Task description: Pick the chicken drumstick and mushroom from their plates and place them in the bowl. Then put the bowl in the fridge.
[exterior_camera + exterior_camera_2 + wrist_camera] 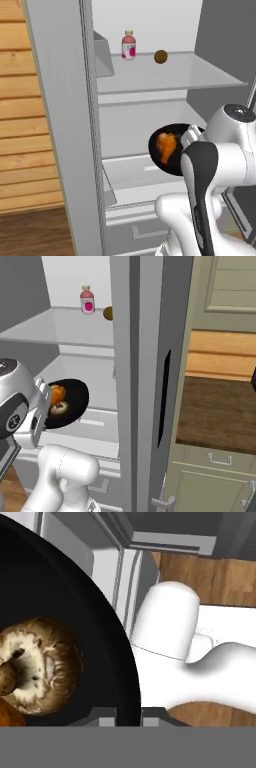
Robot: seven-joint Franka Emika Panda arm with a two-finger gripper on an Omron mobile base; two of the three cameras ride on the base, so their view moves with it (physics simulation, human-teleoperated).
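The fridge (65, 125) stands open, white shelves bare but for a pink bottle (129, 45) and an olive-brown ball (160, 56). The bowl (75, 398) hangs tilted before the middle shelf — jaws clamped on its rim — holding the chicken drumstick (167, 146) and mushroom (40, 662).

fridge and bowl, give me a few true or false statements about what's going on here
1. The bowl holds both the chicken drumstick and the mushroom. True.
2. The fridge is closed. False: it stands open, with its white shelves showing.
3. A small bottle with a pink label stands on the upper shelf. True.
4. The bowl sits on the upper shelf beside the bottle. False: it is held up tilted at the arm's end, below that shelf.
5. An olive-brown ball sits on the upper shelf near the bottle. True.
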